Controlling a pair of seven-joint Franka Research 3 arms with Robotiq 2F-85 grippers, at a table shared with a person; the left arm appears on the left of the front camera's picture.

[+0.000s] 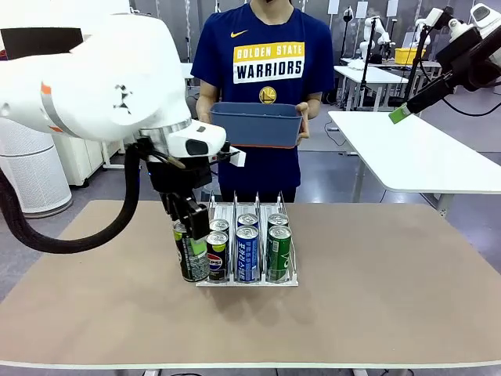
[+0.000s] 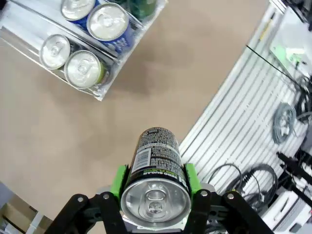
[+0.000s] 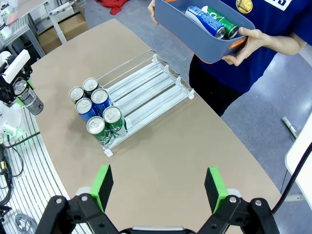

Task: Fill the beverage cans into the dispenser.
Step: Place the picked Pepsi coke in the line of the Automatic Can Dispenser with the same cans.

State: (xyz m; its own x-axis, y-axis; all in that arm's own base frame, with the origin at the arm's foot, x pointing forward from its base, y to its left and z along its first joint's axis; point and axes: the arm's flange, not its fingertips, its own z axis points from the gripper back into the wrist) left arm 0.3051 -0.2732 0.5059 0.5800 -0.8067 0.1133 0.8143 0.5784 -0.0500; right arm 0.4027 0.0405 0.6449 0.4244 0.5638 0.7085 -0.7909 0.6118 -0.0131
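At the left, the left gripper is clamped on a dark can with a yellow-green band. Its green pads press on either side just under the silver top. The can is upright just beside the left front corner of the dispenser, outside the rack. The dispenser sits mid-table with six cans packed two deep at the near end of its three lanes, so the free room is the bare far stretch of each lane. To do this step well, I judge the held can should be raised clear of the can tops and the wire dividers and carried to the far part of a lane. There it should be centred between two dividers, lowered straight until its base lies flat, and only then let go; a tilted descent could catch a divider or knock a neighbour. Beyond the rack, the person's hand holds a blue-grey bin with two cans lying in it. At the right, the right gripper is raised well away from the table, its jaws spread wide and empty. Whether the held can's base touches the table I cannot tell. From the front, the standing cans hide the free lane space and the bin's wall hides its contents. The held can's label is too small to read.
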